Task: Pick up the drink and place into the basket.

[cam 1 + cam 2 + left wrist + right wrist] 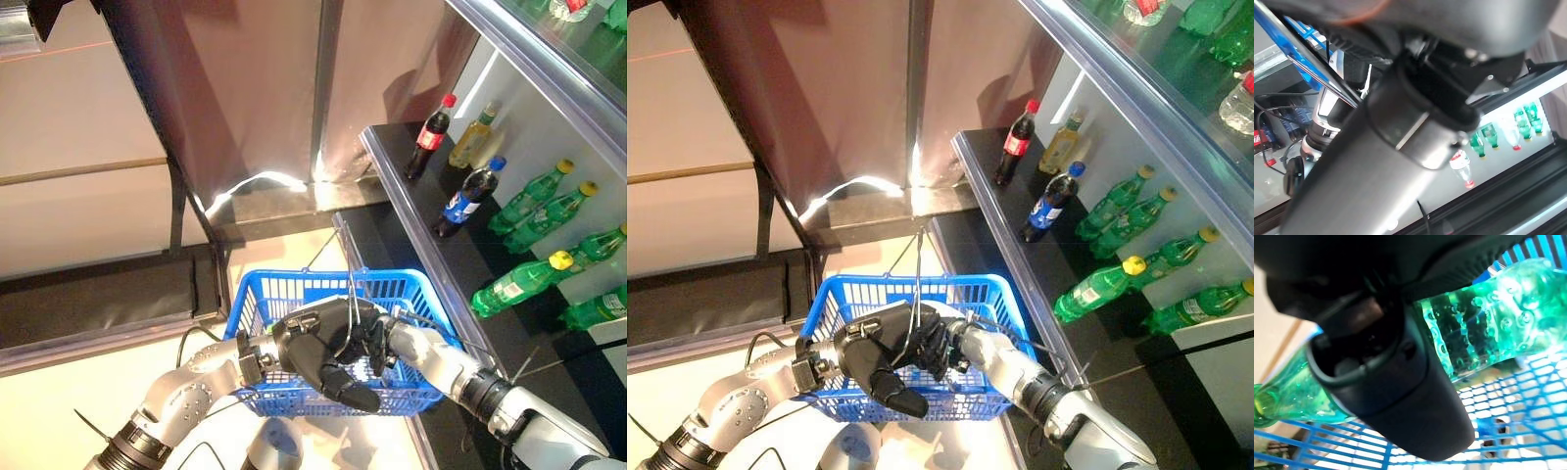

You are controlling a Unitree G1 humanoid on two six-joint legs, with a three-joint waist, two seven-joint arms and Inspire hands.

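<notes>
- We can read no text, number or sign in any view.
- The red-capped cola bottle on the dark shelf, at about one o'clock from the blue basket, bears a red label, its print too small for us to make out.
- The blue-capped bottle beside it carries a blue label, likewise unreadable.
- The green bottles at three o'clock show pale labels with no legible letters.

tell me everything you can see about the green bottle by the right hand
The green bottle is clear green plastic with a ribbed, bubble-beaded body, and its neck narrows toward one end. It lies roughly sideways, beyond the dark fingers of the right hand, over the blue basket mesh. No label shows.
</notes>
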